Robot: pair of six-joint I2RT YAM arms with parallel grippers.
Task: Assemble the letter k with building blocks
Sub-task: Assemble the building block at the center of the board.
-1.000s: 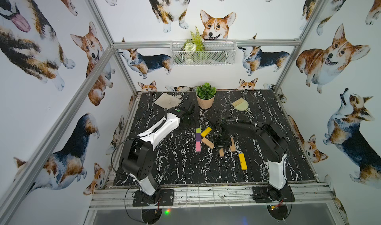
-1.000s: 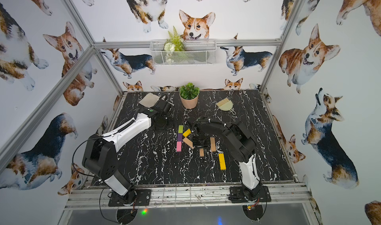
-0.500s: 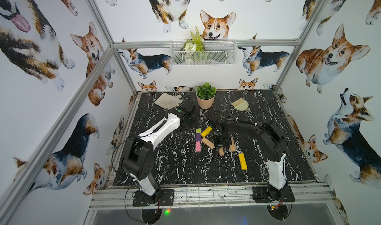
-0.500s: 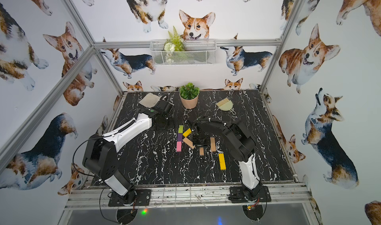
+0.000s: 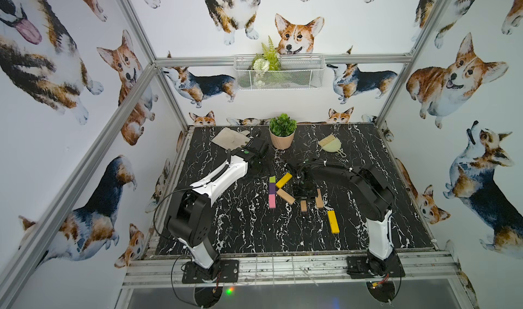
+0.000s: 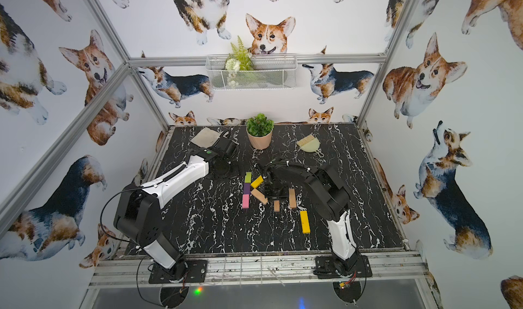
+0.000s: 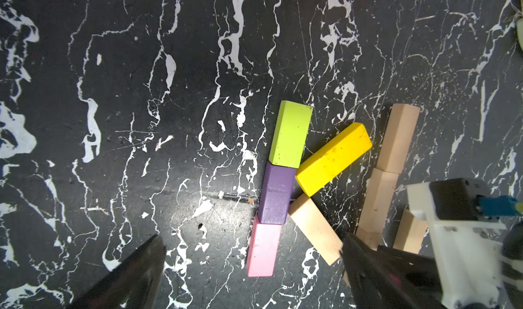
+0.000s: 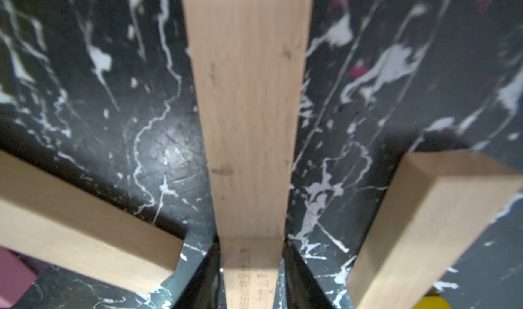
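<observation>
The building blocks lie mid-table. Green [image 5: 272, 179], purple [image 5: 272, 188] and pink [image 5: 272, 201] bars form a straight column. A yellow bar [image 5: 283, 180] and a tan bar [image 5: 285, 196] slant off its right side. My right gripper [image 5: 304, 193] is low just right of them; in the right wrist view its jaws [image 8: 252, 245] are shut on the end of a tan block [image 8: 249, 109] lying flat. More tan bars [image 5: 319, 198] and a yellow one [image 5: 333, 222] lie nearby. My left gripper [image 7: 252, 237] hangs open above the letter, holding nothing.
A potted plant [image 5: 282, 133] stands at the back centre. A hand brush with a pale green dustpan [image 5: 331, 145] lies back right, and a beige cloth [image 5: 230, 138] back left. The black marble table [image 5: 240, 231] ends at a metal rail in front.
</observation>
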